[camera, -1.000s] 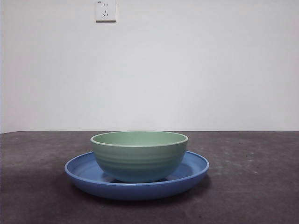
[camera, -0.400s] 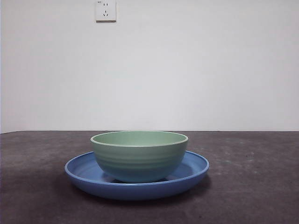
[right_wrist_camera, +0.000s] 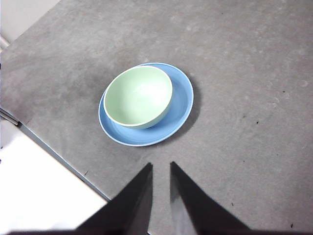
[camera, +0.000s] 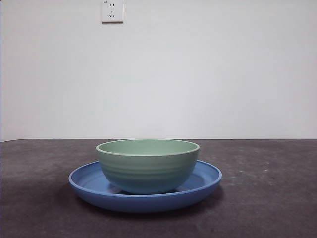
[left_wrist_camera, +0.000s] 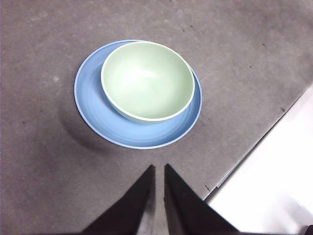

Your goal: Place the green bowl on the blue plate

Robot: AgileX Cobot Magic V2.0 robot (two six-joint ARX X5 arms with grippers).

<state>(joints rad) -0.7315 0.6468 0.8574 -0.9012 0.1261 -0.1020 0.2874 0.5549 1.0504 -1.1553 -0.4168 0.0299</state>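
Note:
The green bowl [camera: 147,168] stands upright inside the blue plate [camera: 200,187] at the middle of the dark table. Both also show in the left wrist view, bowl [left_wrist_camera: 146,81] on plate [left_wrist_camera: 95,115], and in the right wrist view, bowl [right_wrist_camera: 138,95] on plate [right_wrist_camera: 182,103]. The bowl sits slightly off the plate's centre. My left gripper [left_wrist_camera: 159,167] hangs high above the table, apart from the plate, jaws shut and empty. My right gripper [right_wrist_camera: 161,165] is likewise high, apart from the plate, shut and empty. Neither arm shows in the front view.
The table's edge runs close by in the left wrist view [left_wrist_camera: 254,147] and in the right wrist view [right_wrist_camera: 58,156], with white floor beyond. A white wall with a socket [camera: 112,11] stands behind the table.

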